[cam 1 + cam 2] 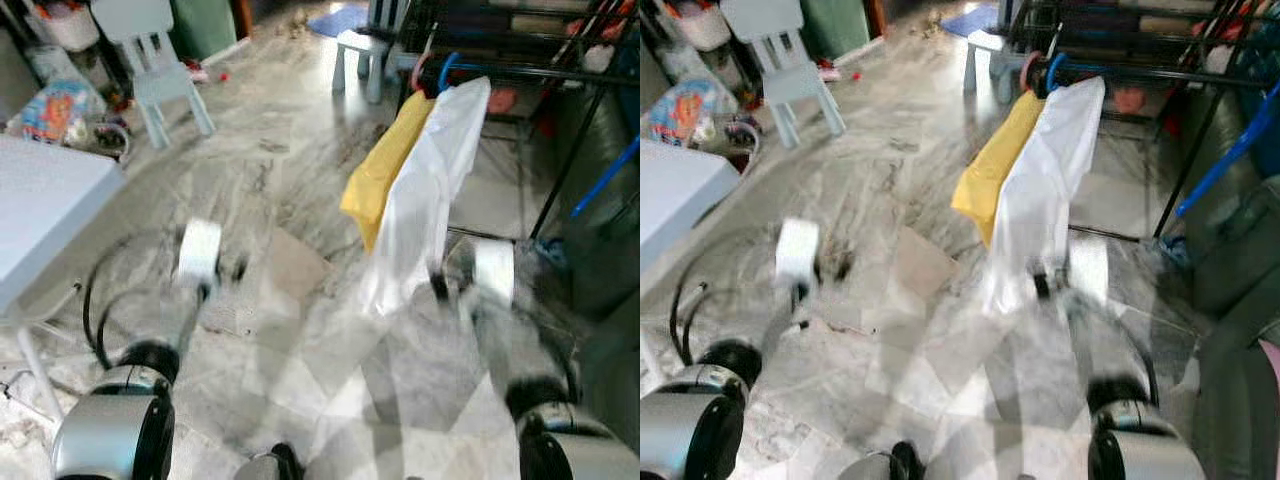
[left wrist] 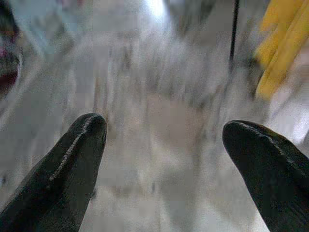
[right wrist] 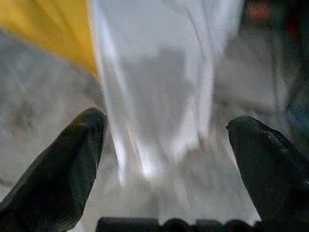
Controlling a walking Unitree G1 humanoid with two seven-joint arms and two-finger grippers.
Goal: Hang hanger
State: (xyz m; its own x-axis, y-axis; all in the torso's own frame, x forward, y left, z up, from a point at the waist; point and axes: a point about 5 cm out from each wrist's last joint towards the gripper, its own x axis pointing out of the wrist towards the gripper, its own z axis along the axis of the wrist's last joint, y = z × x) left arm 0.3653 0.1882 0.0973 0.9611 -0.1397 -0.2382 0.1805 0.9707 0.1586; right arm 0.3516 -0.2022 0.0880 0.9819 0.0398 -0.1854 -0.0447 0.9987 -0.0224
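Both arms out over a marble floor, garments hanging at one o'clock.

The left gripper [image 2: 161,169] and right gripper [image 3: 166,169] were spread wide and empty (all blurred). Past them lay grey-veined marble floor [image 1: 290,180]; a white garment [image 1: 425,200] and yellow garment [image 1: 385,165] hung from the black drying rack [image 1: 520,70]. A pale chair [image 1: 150,60] stood at eleven o'clock.

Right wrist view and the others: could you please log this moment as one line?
left gripper: open, over floor | right gripper: open, facing white garment | yellow garment beside it | rack: holds both
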